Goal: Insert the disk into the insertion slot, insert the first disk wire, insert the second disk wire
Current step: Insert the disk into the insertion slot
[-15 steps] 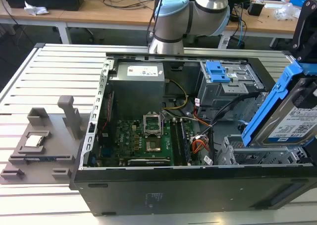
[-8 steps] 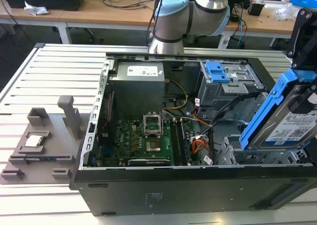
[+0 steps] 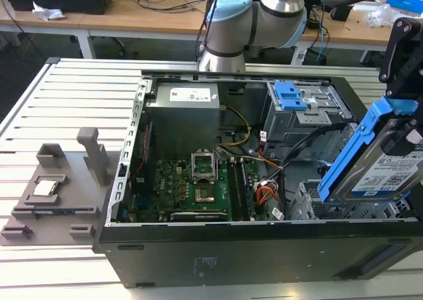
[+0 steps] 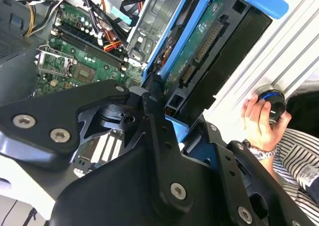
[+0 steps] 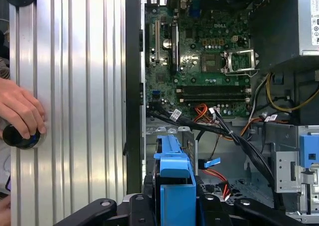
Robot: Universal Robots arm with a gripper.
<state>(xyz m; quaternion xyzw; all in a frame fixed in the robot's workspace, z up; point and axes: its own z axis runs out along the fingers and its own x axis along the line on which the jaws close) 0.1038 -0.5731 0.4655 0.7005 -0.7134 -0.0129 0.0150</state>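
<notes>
Disk: the disk (image 3: 390, 174) hangs in the air, steeply tilted, at about 4 o'clock in the exterior view. It is over the open case (image 3: 198, 260) and not yet in any bay.
Jaws: the gripper (image 4: 174, 116) has its jaws clamped on the disk's blue carrier, so the label face and the connector edge are left free.
Tilt: we judge the slant is there to aim one edge down at the low bay without catching on the case rim.
Slot: the slot (image 3: 304, 204) is grey perforated metal, just below the disk at its 8 o'clock, and we see nothing in it.
Wires: black and orange wires (image 3: 268, 194) lie loose at the disk's 9 o'clock. None is plugged in, and the second wrist view shows the disk's connectors bare.
Tall cage: the cage (image 3: 297, 115) with its blue latch (image 3: 289, 95) stands at the disk's 11 o'clock, well apart from the disk.
Board: the board (image 3: 198, 187) lies further off at 9 o'clock.
Hand: in both wrist views a person's hand (image 5: 20, 111) rests on a black knob (image 5: 20, 136) on the worktop (image 3: 66, 95). We take the knob for a control kept within reach.
</notes>
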